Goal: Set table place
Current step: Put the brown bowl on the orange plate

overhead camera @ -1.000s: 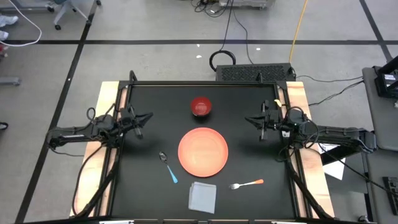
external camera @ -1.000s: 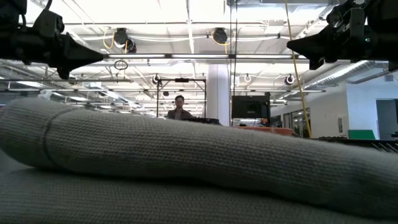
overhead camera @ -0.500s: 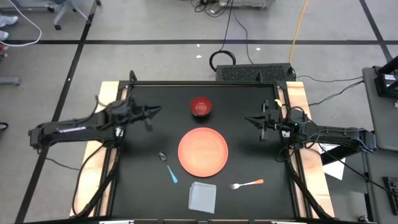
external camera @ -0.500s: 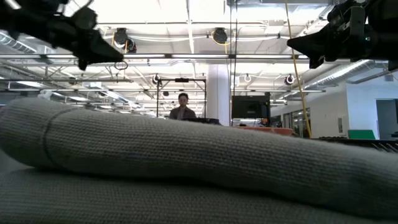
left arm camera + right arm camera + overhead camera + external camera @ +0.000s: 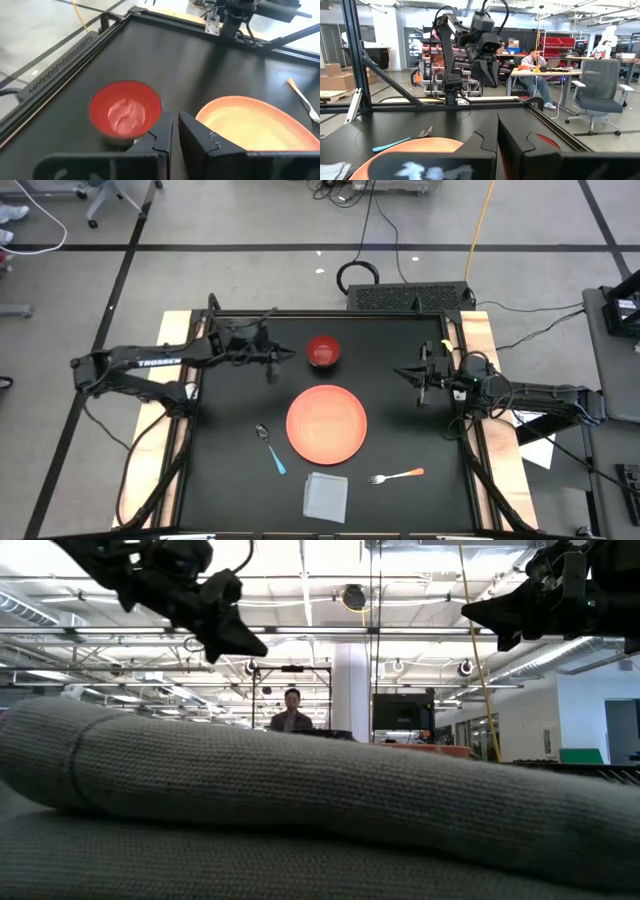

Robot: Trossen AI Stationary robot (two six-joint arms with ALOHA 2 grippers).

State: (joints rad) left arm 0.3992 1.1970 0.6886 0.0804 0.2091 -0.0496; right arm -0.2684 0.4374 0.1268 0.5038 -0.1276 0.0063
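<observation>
1. Over the far left part of the table [image 5: 400, 440], the left gripper [image 5: 283, 357] hangs in the air just beside the red bowl [image 5: 322, 352], on the bowl's left in the high view. Its 2 fingers stand almost together, only a thin slit between them, and they hold nothing.
2. Near the table's right edge, the right gripper [image 5: 403, 373] waits above the black top, pointing toward the middle. Its fingers are likewise nearly closed, with nothing between them.
3. At the table's centre lies the orange plate [image 5: 326, 423], close to the bowl but apart from it.
4. Left of the plate lies a spoon [image 5: 271, 448] with a blue handle; a fork [image 5: 397, 475] with an orange handle lies toward the near right, and a grey folded napkin [image 5: 326, 495] sits near the front edge.
5. Across the room in the low view, a person [image 5: 291, 712] stands far behind the table.
</observation>
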